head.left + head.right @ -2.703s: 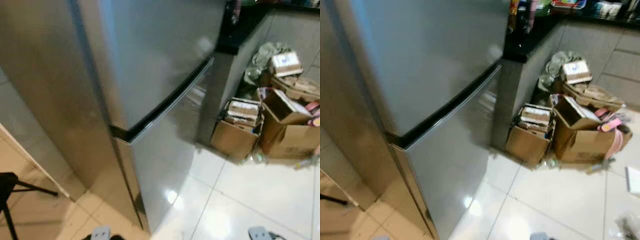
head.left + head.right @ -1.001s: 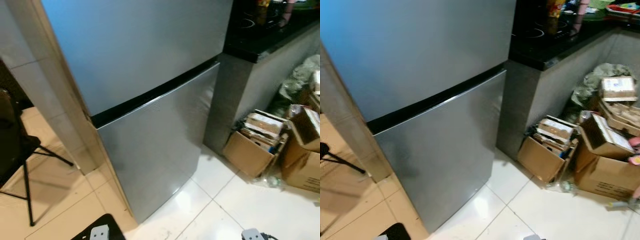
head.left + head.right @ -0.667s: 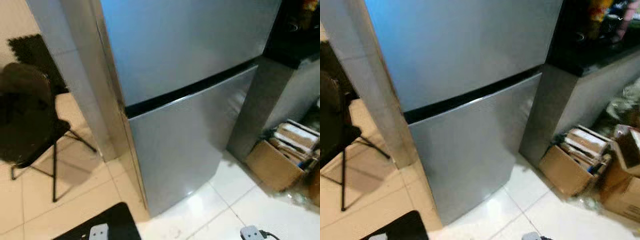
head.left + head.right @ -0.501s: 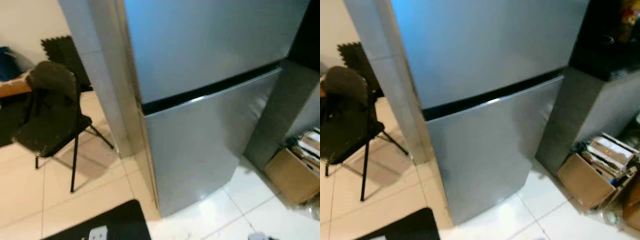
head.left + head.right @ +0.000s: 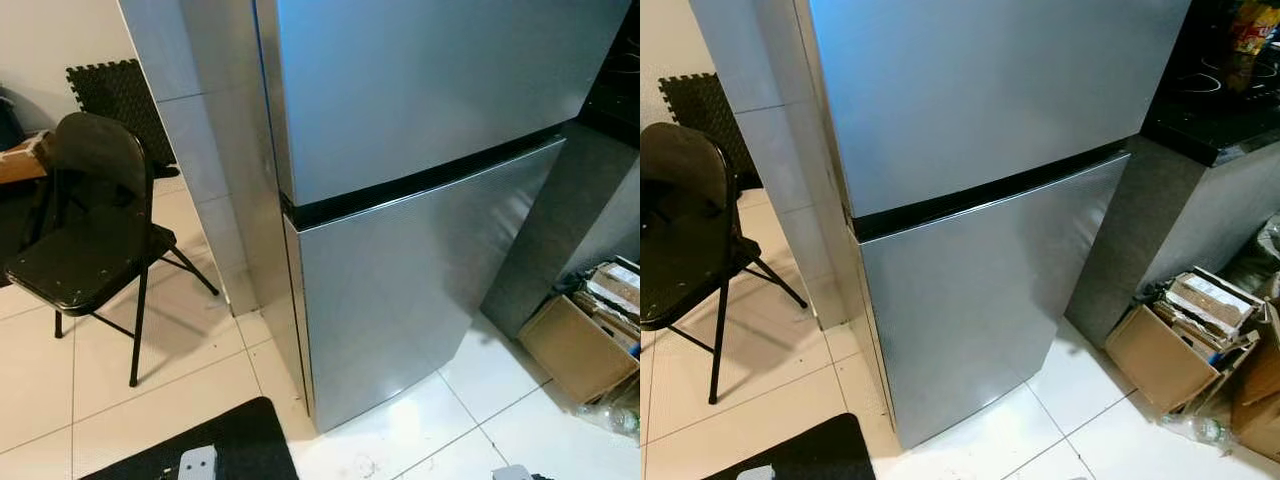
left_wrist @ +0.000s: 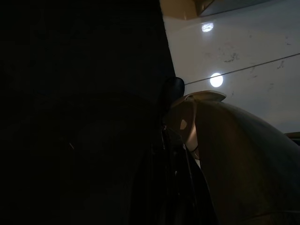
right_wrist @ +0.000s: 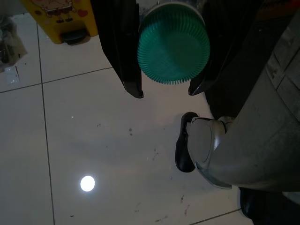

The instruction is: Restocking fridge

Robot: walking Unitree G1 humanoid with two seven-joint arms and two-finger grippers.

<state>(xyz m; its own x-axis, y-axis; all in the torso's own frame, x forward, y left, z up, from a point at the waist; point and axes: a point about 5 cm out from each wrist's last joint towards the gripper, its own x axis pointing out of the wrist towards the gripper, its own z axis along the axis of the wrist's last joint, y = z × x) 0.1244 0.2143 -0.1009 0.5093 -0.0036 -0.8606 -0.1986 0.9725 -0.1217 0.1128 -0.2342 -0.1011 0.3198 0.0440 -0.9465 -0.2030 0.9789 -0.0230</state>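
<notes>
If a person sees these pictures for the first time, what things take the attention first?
The tall silver fridge stands in the middle with both doors closed, a black folding chair to its left and open cardboard boxes on the floor to its right. In the right wrist view, the right gripper holds a green ribbed cap above the white tiles.

Tiled pillar (image 5: pixel 200 150), pale grey, taken as landmark. Left of it: black folding chair (image 5: pixel 85 240) on cream floor tiles (image 5: pixel 110 370); dark foam mat (image 5: pixel 120 95) leaning against the wall behind. Near side, low down: black floor mat (image 5: pixel 230 450). Well to the right: grey counter base with black top (image 5: pixel 1220 120), open cardboard boxes (image 5: pixel 1170 340) stuffed with paper at its foot. Glossy white tiles (image 5: pixel 1110 440) there, reflecting ceiling light.
</notes>
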